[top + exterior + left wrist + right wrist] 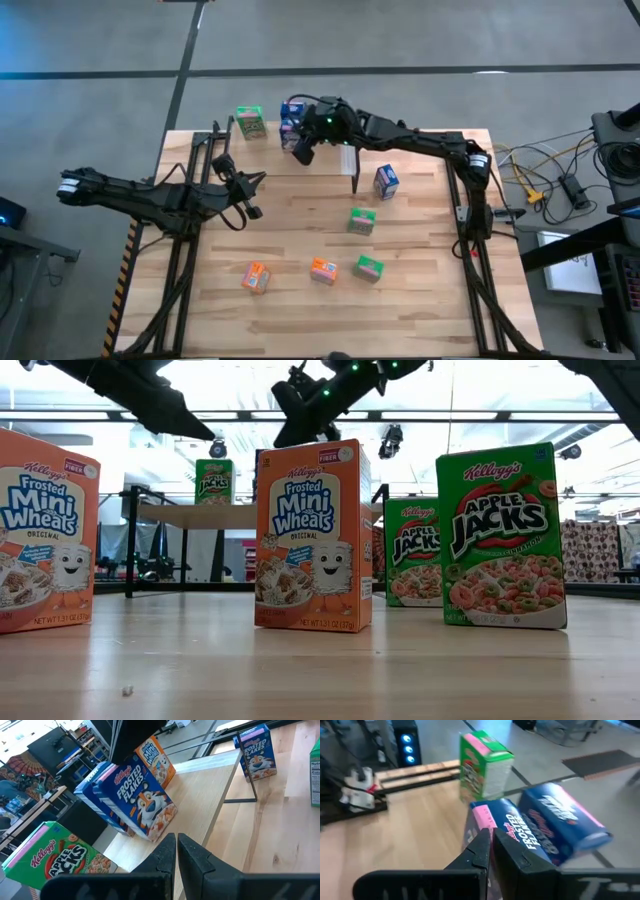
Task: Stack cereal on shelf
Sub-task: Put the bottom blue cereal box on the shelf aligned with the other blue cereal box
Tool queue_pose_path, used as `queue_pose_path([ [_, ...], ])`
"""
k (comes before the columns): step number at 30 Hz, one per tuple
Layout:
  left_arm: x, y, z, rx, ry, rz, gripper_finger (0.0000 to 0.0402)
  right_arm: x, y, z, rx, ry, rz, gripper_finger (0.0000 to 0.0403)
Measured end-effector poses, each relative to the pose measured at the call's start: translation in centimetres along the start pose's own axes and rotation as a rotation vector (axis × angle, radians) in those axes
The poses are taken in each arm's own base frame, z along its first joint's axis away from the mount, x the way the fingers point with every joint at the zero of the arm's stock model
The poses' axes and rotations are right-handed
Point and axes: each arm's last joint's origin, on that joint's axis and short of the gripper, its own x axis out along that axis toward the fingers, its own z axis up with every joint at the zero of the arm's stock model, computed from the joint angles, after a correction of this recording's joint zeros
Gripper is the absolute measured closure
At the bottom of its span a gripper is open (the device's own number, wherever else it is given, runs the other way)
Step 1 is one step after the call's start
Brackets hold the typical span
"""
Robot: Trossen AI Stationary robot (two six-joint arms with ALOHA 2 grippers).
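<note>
The shelf point(265, 150) stands along the table's far edge. On it, from left to right, stand a green cereal box point(250, 122), two blue ones point(292, 112) one behind the other, and an orange one point(155, 757). In the high view my right arm hides the orange box. My right gripper point(488, 836) is shut and hangs over the shelf just beside the nearer blue box point(492, 827). The farther blue box point(560, 827) looks tilted in the right wrist view. My left gripper point(252, 195) is shut, holds nothing and hovers above the table's left part. My right gripper points its shut fingers, slanting slightly down, from the table's right at the pink top point(482, 817) of the nearer blue box. I cannot tell whether the fingertips touch it.
Loose boxes stand upright on the table: a blue one point(386, 180) beside the shelf's right legs, a green one point(362, 221) at the middle, and two orange ones point(257, 277) point(323, 270) and a green one point(369, 267) in a row toward the near edge.
</note>
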Motion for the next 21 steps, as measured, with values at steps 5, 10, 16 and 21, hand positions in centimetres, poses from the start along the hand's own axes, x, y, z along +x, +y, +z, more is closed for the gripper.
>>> queue_pose_path([
  [5, 0.0, 0.0, 0.0, -0.001, 0.000, 0.000, 0.0400, -0.1, -0.1, -0.2, -0.037, 0.020, -0.031, 0.0390],
  [10, 0.0, 0.0, 0.0, -0.001, 0.000, 0.000, 0.0400, -0.2, 0.0, -0.2, -0.038, 0.021, -0.029, 0.0390],
  [16, 0.0, 0.0, 0.0, -0.001, -0.001, 0.000, 0.0400, -0.5, 0.2, 0.1, -0.040, 0.017, -0.023, 0.0390],
  [21, 0.0, 0.0, 0.0, -0.002, -0.001, 0.000, 0.0400, -1.9, 0.3, 1.3, -0.019, 0.038, -0.016, 0.0390],
])
